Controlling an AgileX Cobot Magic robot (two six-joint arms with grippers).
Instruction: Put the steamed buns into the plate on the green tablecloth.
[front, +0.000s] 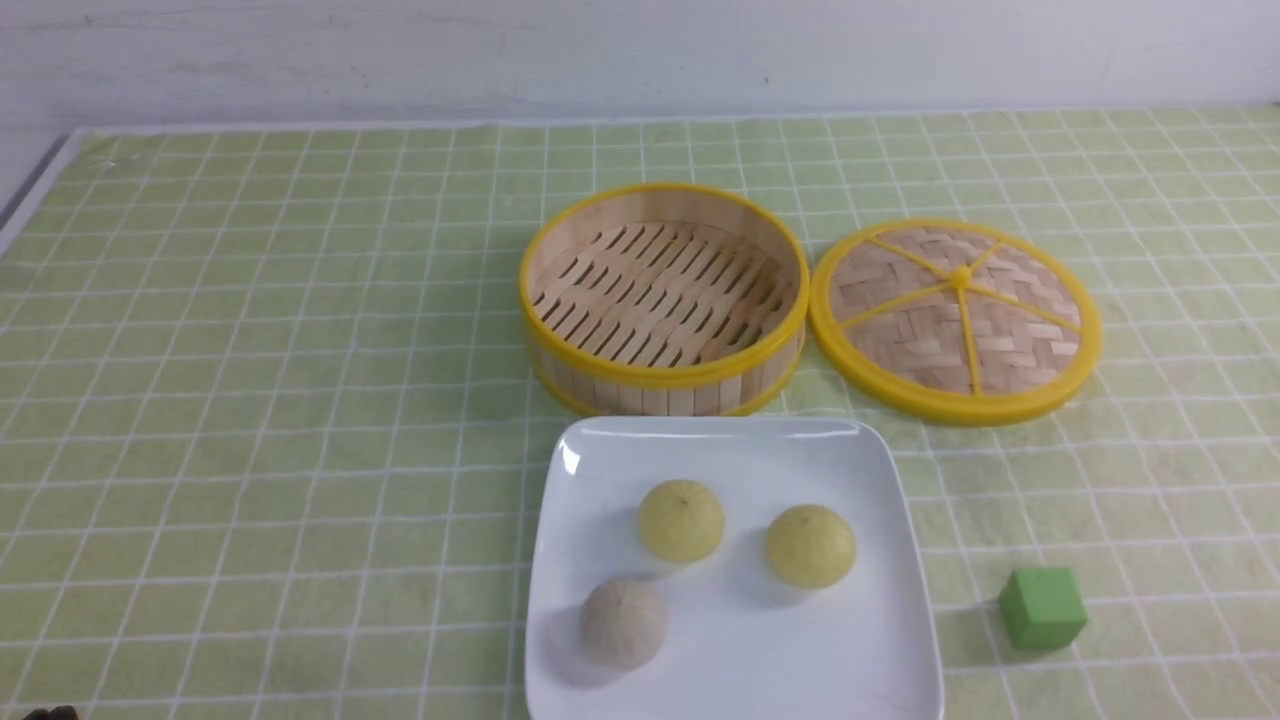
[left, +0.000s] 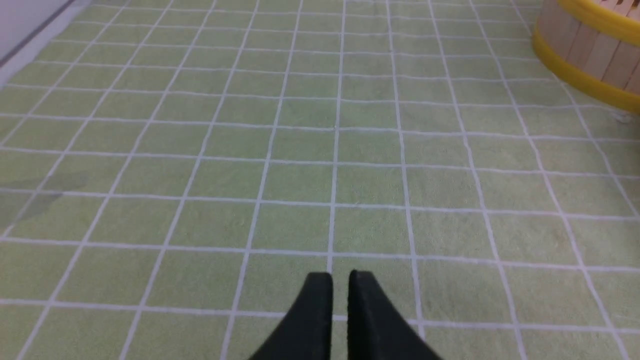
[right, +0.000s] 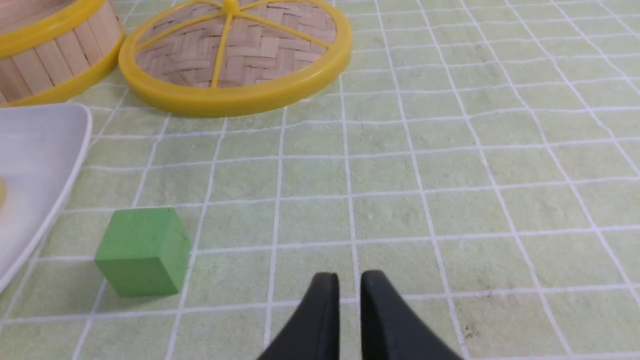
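All three steamed buns (front: 700, 565) sit on the plate (front: 905, 560), which lies on the green tablecloth (front: 250, 400) just in front of the bamboo steamer (front: 663, 297), so the task looks done as things lie, and the remaining risks are small ones; the green cube (front: 1042, 607) stands beside the plate's right edge, and the right gripper (right: 349, 280) hangs well above the cloth near that cube, so a careless sweep toward the plate could knock the cube against the rim or jog the plate and set a bun rolling; the grey bun rests nearest the plate's front left part, so a nudge there would be the likeliest to tip one off; the left gripper (left: 340, 277) hangs over bare cloth well apart from the plate, left of the steamer, and threatens little. Both grippers hold nothing, each with its jaws drawn almost together, only a thin slit between the tips. Counted: three buns, two pale yellow and one greyish; one plate; one steamer, empty; one woven lid (front: 955, 318) lying flat just right of the steamer; one green cube.
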